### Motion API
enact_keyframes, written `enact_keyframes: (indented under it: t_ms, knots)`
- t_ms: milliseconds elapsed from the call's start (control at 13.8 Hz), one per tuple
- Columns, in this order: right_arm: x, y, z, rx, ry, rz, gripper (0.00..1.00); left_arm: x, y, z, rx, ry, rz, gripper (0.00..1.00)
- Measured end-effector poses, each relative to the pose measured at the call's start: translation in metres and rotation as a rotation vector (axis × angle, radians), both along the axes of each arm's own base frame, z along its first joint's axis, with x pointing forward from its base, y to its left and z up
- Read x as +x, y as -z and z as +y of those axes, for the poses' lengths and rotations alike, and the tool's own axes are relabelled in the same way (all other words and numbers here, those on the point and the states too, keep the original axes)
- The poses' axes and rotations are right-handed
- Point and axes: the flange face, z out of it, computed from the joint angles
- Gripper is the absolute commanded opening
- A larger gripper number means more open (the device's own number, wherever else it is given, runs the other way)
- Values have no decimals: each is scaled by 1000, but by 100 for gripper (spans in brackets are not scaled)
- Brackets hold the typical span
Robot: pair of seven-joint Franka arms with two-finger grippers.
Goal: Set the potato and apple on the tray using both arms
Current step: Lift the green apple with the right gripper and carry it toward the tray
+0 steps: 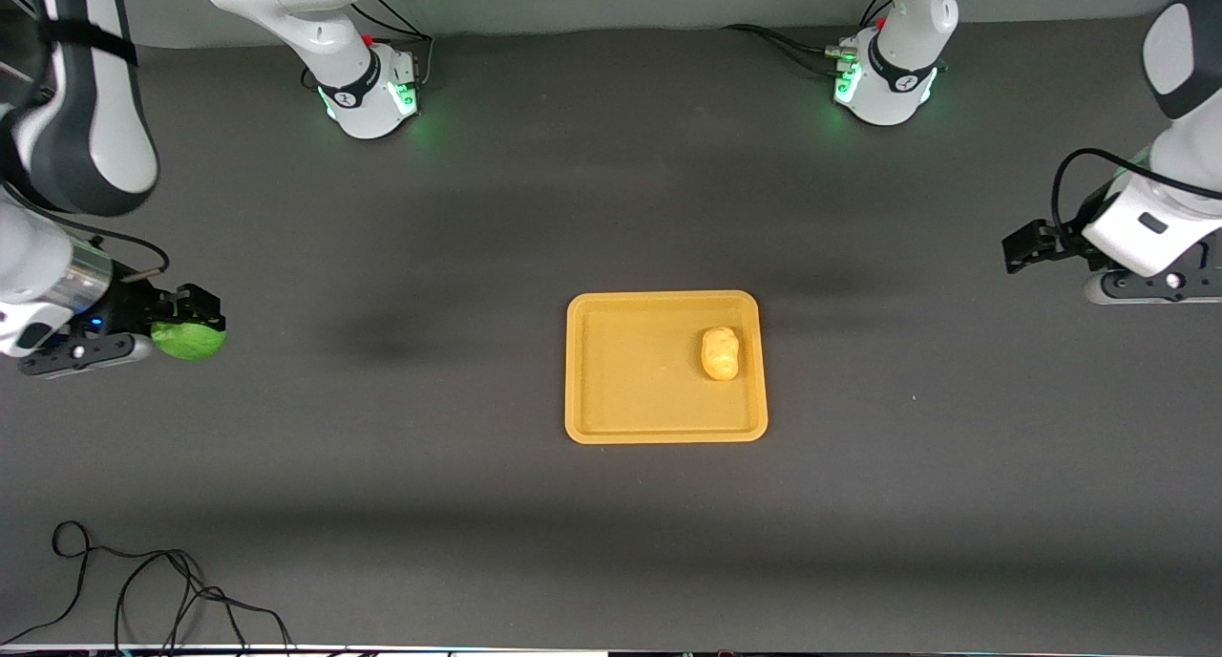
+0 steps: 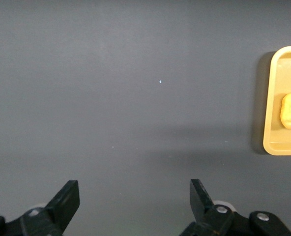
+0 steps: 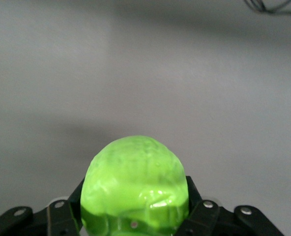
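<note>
While the potato [image 1: 721, 353] rests on the tray [image 1: 592, 418], the right gripper [image 1: 196, 321] clasps the apple [image 1: 188, 342] for delivery; the left gripper [image 1: 1021, 248] waits, fingers spread.

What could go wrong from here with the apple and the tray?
The right hand is shut on the apple at the right arm's end of the table, well away from the tray; the round fruit might slip on the way. The potato lies on the tray toward the left arm's end, so a careless drop could knock it.
</note>
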Motion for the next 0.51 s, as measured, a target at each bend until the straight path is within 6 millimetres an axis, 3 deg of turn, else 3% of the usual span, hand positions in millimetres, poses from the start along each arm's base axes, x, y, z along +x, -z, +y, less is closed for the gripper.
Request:
enact_keyframes:
  t_ms: [217,507]
  knots:
    - [20,-27,101,-4,56,-15,46,-2,-8,25,-16,8,-13,100]
    - [28,-20,256,-12,136,-31,46,-5,-12,53,-30,42,-19,100]
